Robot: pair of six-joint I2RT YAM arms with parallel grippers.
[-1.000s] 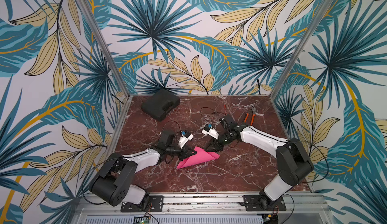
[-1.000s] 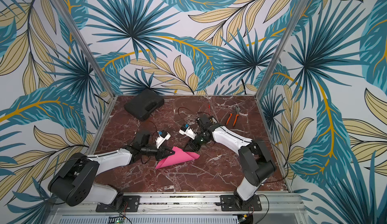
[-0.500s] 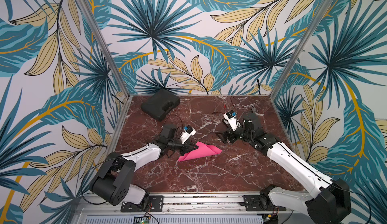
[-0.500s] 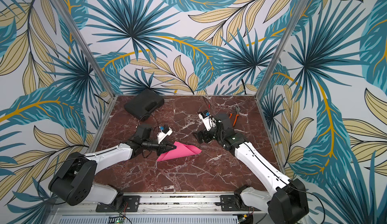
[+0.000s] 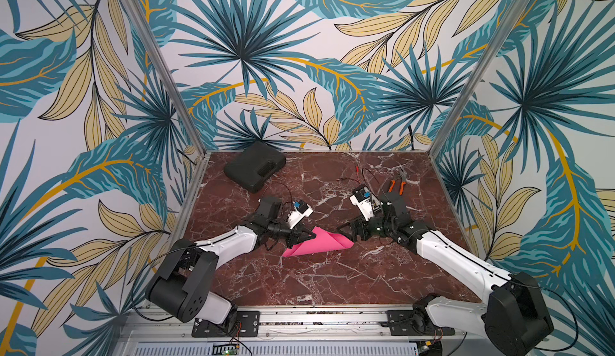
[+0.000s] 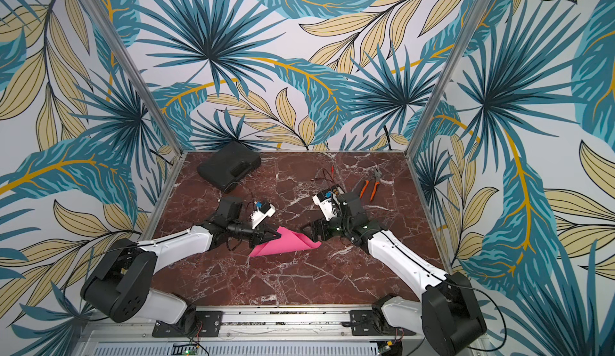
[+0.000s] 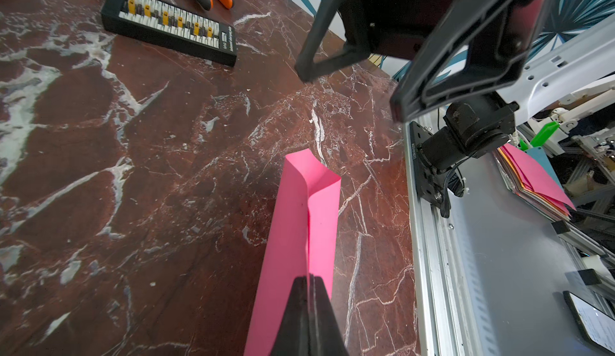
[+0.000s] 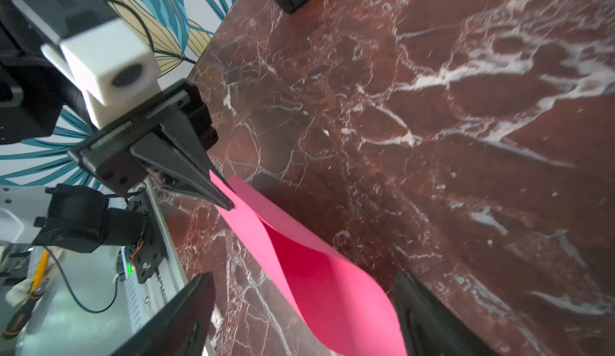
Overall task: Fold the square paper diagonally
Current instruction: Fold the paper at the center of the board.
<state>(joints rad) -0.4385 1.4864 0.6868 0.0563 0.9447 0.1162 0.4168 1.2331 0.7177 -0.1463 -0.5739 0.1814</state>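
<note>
Square paper (image 5: 318, 244), bright pink and doubled over, lies mid-table on the red marble tabletop (image 5: 299, 287) between both arms. We see the left gripper (image 5: 311, 236) with jaws pressed together, pinching the sheet's stacked corners. The right gripper (image 5: 346, 233) has its jaws spread just beside the fold end. Our worry is that the fold looks like a soft, uncreased loop, so a press off the diagonal or a slipping pinch would skew the crease. Only the right wrist view shows that open loop between the spread fingers. Only the left wrist view shows the two layers meeting in the pinch.
</note>
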